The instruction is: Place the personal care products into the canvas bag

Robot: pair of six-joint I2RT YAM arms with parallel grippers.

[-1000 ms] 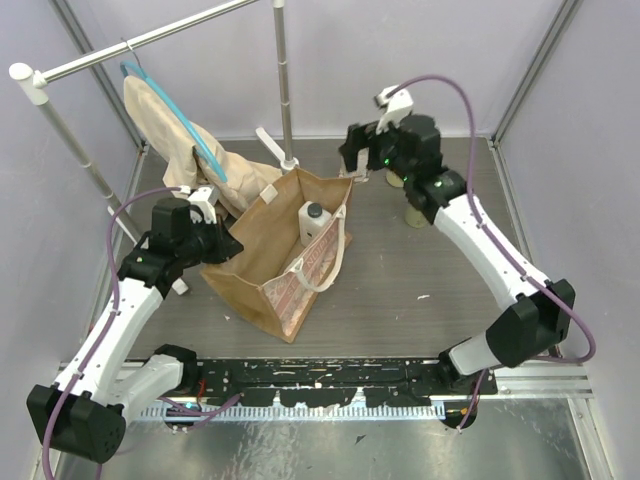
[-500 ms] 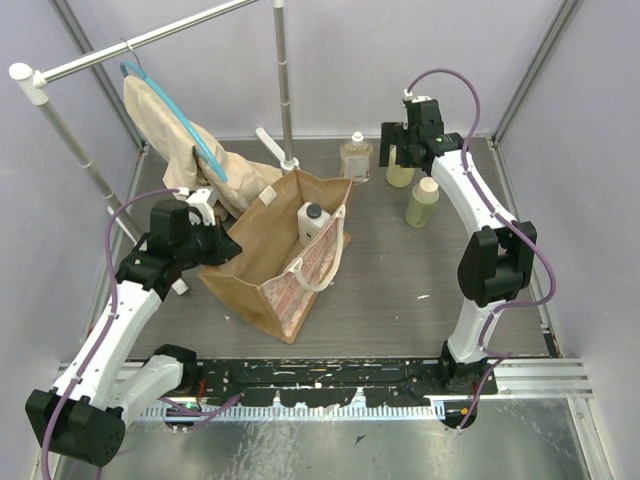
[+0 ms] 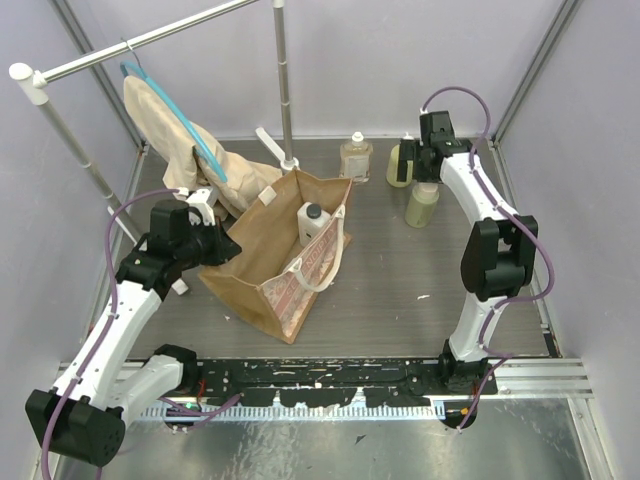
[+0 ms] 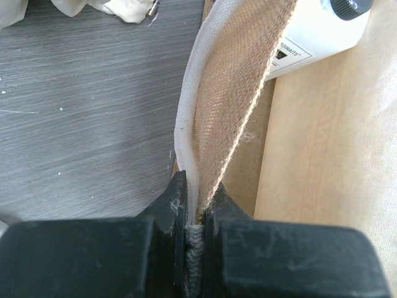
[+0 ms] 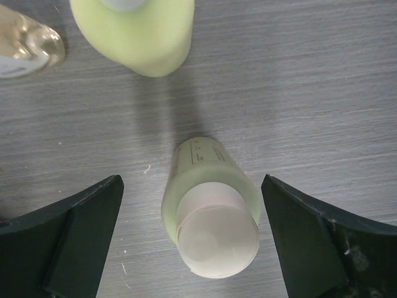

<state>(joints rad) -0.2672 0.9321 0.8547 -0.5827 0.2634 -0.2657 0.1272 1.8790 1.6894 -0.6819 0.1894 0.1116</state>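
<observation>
My left arm was bent at the elbow, forearm reaching across to the left rim of the canvas bag. The left gripper was clamped tight on that rim, with the cream strap and the tan fabric pinched together between its fingers. The bag stood open at mid-table, and the white bottle with the black cap sat inside it.

My right arm was stretched far out toward the back right of the table, with the wrist folded down. I saw the right gripper spread wide and holding nothing. Its fingers flanked the nearer yellow-green bottle and were clear of it on both sides. That bottle stood upright on the table. The farther yellow-green bottle and the amber bottle stood just beyond it, outside the bag.
</observation>
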